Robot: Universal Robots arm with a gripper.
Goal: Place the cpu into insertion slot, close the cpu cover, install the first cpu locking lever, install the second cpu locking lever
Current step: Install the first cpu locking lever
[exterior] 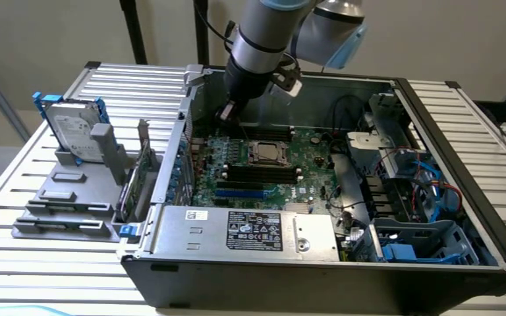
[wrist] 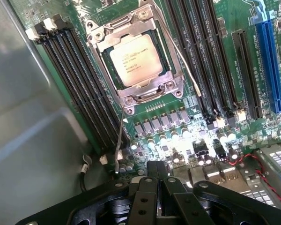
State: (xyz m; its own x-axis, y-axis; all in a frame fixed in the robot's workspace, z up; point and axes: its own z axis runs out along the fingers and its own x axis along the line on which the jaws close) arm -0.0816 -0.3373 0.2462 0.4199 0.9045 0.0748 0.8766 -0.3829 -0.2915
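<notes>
A pale wall is seen behind, and a slatted metal table point(exterior: 42, 263) is carrying an opened computer case point(exterior: 323, 283). Inside, the cpu point(wrist: 133, 60) is found seated flat in the insertion slot point(wrist: 108, 70), pale face up. The cpu cover point(wrist: 171, 84) is laid down over its edges, framing it.

The chip is judged light, thin and rigid, with a smooth metal face that would slip under a pinch. Its opposite edges would be the place for a hold, and the contacts beneath are best treated as fragile. The cover is judged to be stiff, hinged sheet metal, best pressed at its free rim.

Two thin wire levers are noted: one locking lever point(wrist: 182, 65) is running alongside the socket, and the other locking lever point(wrist: 121, 136) is trailing from a corner toward the claw point(wrist: 155, 169). Neither looks tucked under a catch, though that cannot be settled. Both are judged springy and best pushed near the free end.

Further out, long black memory slots point(wrist: 201, 56) are ranged on both sides of the socket across the green circuit board point(wrist: 178, 119). The claw is drawn narrow, fingers together, with nothing held, and it hovers above the board clear of the socket.

In the exterior view the claw is placed at eleven o'clock from the socket. A hard drive point(exterior: 70, 128) is propped outside the case at nine o'clock, and a labelled power supply point(exterior: 253, 230) is lying at six o'clock.
</notes>
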